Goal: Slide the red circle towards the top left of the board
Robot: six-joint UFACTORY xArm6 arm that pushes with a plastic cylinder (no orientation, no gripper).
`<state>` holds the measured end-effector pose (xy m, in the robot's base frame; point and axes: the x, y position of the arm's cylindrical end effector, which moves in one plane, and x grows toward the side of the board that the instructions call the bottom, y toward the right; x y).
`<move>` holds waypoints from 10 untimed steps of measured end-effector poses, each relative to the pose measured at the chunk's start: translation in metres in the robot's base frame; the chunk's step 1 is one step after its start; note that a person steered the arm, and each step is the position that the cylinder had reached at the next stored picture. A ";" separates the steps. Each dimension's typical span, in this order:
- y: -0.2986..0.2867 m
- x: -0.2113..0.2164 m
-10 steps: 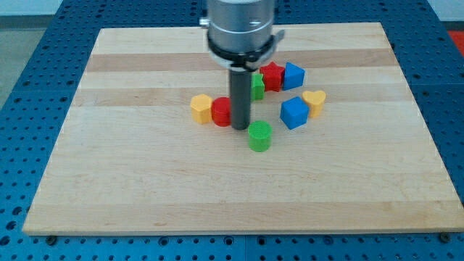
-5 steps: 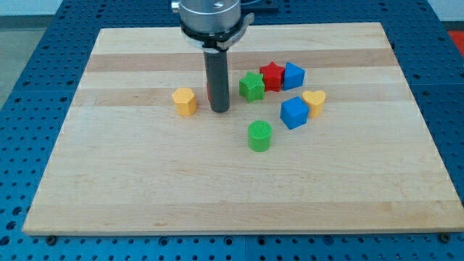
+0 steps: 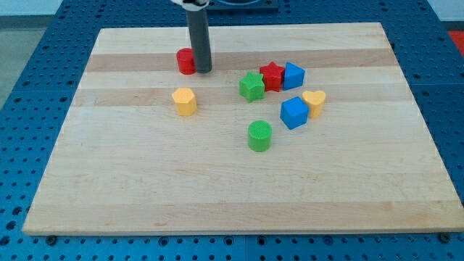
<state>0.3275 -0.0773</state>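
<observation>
The red circle (image 3: 185,61) sits on the wooden board (image 3: 145,167) in its upper part, left of centre. My tip (image 3: 202,71) stands right against the red circle's right side, the dark rod rising out of the view's top. The circle's right edge is partly hidden by the rod.
A yellow block (image 3: 184,101) lies below the red circle. To the right sit a green star (image 3: 251,86), a red star (image 3: 272,75), a blue block (image 3: 293,75), a blue cube (image 3: 293,112) and a yellow heart (image 3: 315,101). A green cylinder (image 3: 259,135) lies near the centre.
My tip has moved up and to the left, pushing the red circle from beside the yellow block up toward the top left. The yellow block shifted slightly left earlier.
</observation>
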 end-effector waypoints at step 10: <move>-0.078 -0.092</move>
